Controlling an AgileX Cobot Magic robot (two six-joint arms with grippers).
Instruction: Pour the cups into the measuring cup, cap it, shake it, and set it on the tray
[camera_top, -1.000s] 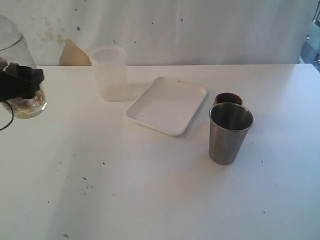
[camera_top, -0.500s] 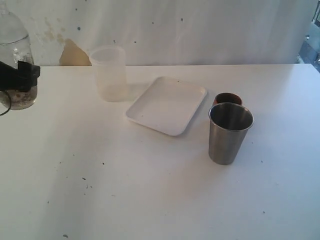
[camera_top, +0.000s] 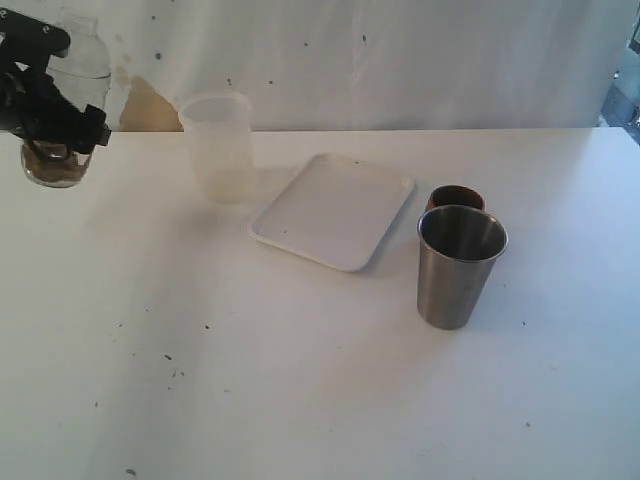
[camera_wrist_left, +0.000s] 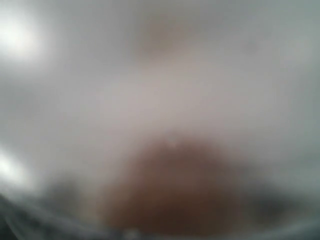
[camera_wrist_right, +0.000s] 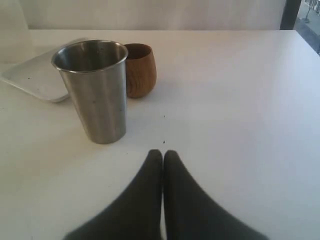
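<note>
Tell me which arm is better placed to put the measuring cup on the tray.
Left. Its tool grips the measuring cup, held in the air left of the tray. The right tool is shut and holds nothing, near the steel tumbler.

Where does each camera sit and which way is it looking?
Exterior view: raised off the arms, facing the wall, looking down on the tray, steel tumbler, wooden cup and frosted cup; the left gripper, far left, holds the measuring cup.
Left wrist view: blur with a brown patch; no gripper can be made out.
Right wrist view: low on the right arm, looking past the shut right gripper along the table.
Shared: exterior and right wrist both show tumbler, wooden cup and tray.
</note>
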